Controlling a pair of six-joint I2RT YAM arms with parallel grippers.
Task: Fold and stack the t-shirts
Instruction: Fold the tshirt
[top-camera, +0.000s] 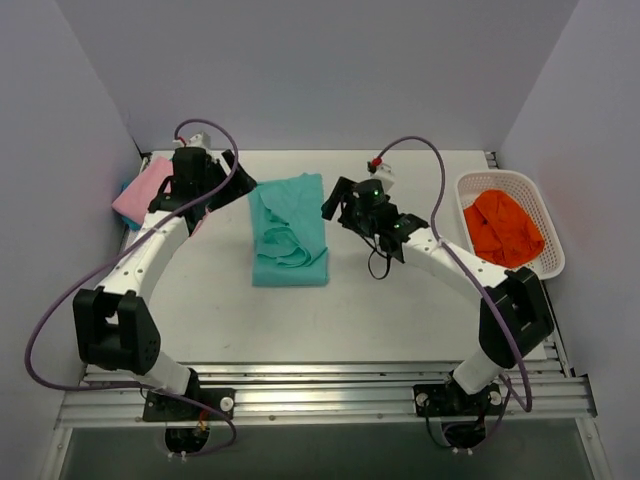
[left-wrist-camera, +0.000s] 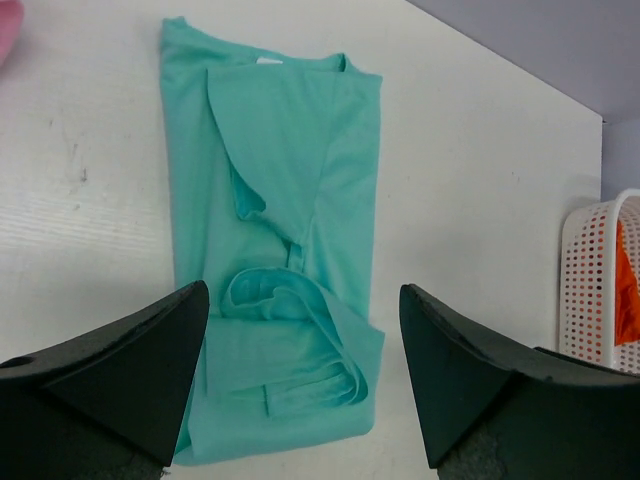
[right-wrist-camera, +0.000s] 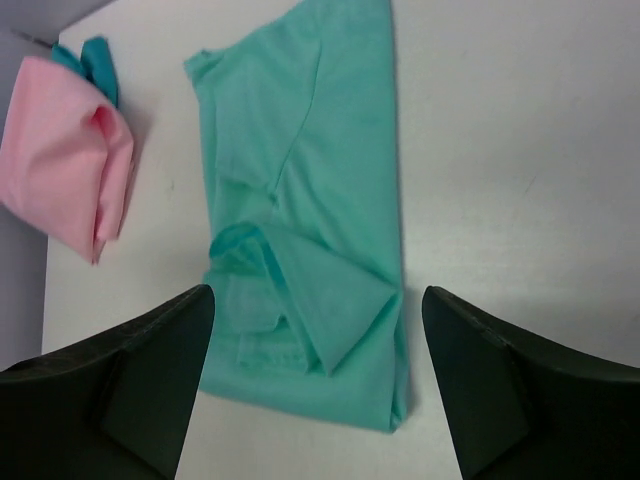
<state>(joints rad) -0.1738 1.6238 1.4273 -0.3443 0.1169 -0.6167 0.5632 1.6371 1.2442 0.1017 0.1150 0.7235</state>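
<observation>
Our left gripper (top-camera: 238, 172) hangs above the table (top-camera: 200, 300) with its jaws spread wide and nothing between them, just off the left edge of the mint-teal t-shirt (top-camera: 288, 230). Our right gripper (top-camera: 335, 198) is likewise parted and empty, close beside the shirt's right edge, so we have the two facing each other across the far half of the cloth.

Between them the shirt lies flat on the white tabletop, folded lengthwise into a narrow strip. Its near end is rumpled, with a sleeve bunched into loose folds on top. Its far end shows the neckline, and from our left wrist we see a small white label there.

Farther off at the right, a white lattice basket (top-camera: 553, 262) holds a crumpled orange cloth (top-camera: 502, 226). In the far left corner, against the wall, we see the pink t-shirt (top-camera: 142, 190) folded and resting on a darker teal cloth (right-wrist-camera: 95, 60), possibly another folded shirt, though only its edge shows
</observation>
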